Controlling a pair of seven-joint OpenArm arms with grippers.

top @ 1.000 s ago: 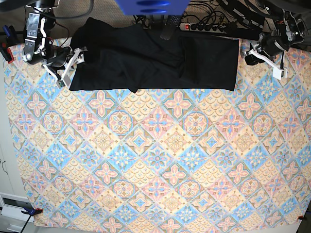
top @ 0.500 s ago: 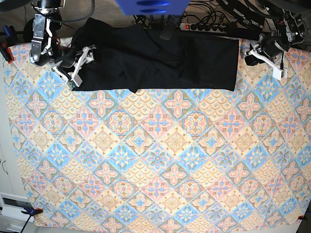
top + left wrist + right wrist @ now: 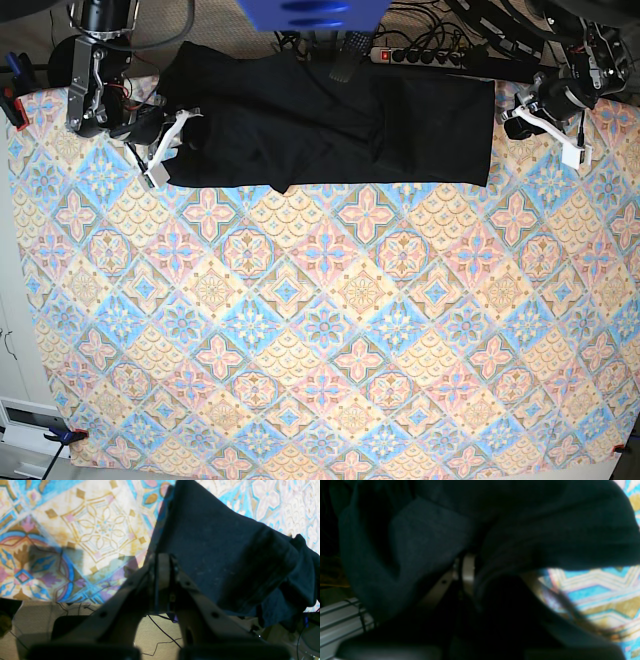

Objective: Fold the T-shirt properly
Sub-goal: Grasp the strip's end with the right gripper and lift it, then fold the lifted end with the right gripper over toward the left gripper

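A tablecloth [image 3: 320, 330] of pastel diamonds covers the whole work surface, with a power strip [image 3: 420, 55] and loose cables lying just past its far edge. The T-shirt [image 3: 330, 125] lies along that far edge as a long dark band, already doubled over, with a small point of fabric hanging out of its near edge. The right gripper [image 3: 168, 148] is at the band's end nearest the far corner on the base view's left; its wrist camera shows black cloth draped over and between the pale fingers [image 3: 467, 570], and the jaws appear drawn together on it, so I judge that it has pinched that end of the T-shirt [image 3: 425, 547]. The left gripper [image 3: 535, 112] is at the opposite end, by the other far corner; its wrist view shows the two fingers [image 3: 163, 567] pressed together right at the T-shirt [image 3: 225, 562] edge, but whether cloth lies between them I cannot tell. The fabric looks light, soft and limp: it will sag, crease and trail rather than hold a shape, and a thin pinch could slip. The sensible holds are the corners and hems at each short end, taking all layers together so that the fold stays even.
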